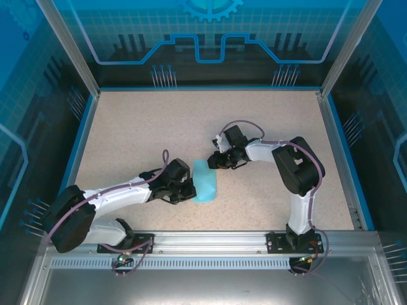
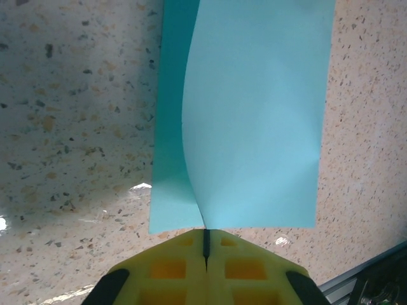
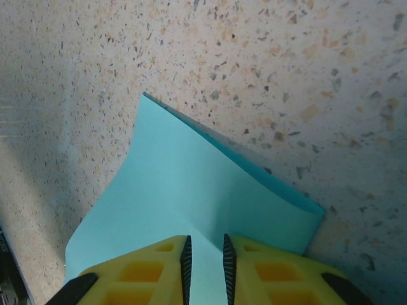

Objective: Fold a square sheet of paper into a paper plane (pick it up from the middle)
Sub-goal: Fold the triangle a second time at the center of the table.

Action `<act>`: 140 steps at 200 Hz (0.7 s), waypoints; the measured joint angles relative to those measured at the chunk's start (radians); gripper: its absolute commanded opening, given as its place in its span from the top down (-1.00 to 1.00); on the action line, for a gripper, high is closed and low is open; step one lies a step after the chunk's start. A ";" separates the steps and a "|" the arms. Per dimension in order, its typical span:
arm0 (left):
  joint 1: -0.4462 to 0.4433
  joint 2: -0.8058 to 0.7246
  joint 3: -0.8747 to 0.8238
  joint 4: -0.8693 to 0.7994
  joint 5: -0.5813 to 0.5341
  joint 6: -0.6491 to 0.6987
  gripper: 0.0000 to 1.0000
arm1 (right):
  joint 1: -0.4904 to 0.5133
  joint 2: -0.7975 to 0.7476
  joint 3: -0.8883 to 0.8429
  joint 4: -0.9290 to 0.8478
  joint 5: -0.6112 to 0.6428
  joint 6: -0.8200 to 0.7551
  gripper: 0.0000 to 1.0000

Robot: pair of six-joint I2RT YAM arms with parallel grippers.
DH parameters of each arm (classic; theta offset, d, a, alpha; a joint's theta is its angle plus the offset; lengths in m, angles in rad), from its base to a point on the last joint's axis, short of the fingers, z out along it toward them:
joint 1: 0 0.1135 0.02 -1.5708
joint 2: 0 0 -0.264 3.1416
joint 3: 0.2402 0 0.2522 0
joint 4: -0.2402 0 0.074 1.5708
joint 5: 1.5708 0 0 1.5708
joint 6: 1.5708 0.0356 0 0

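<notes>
The square sheet of paper (image 1: 205, 181), light blue, lies folded over on itself on the speckled table between the two arms. My left gripper (image 1: 189, 189) is at its near-left edge. In the left wrist view the yellow jaws (image 2: 205, 234) are shut on the edge of the paper (image 2: 254, 114), whose upper layer bows up over the lower one. My right gripper (image 1: 213, 161) is at the paper's far end. Its fingertips (image 3: 205, 254) stand a narrow gap apart over the paper (image 3: 191, 190), which shows through the gap with a soft crease running toward it.
The table (image 1: 159, 127) is walled by blue panels on three sides. A metal rail (image 1: 210, 240) carrying both arm bases runs along the near edge. It also shows at the corner of the left wrist view as a grey rail (image 2: 375, 273).
</notes>
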 measured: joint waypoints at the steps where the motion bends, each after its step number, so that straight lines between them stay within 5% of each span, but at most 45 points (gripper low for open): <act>1: 0.000 0.001 0.002 -0.001 0.000 0.000 0.98 | 0.000 0.000 0.000 0.000 0.000 0.000 0.52; 140: 0.000 0.129 0.143 -0.037 0.032 0.070 0.97 | 0.005 -0.198 -0.139 -0.022 0.000 0.000 0.48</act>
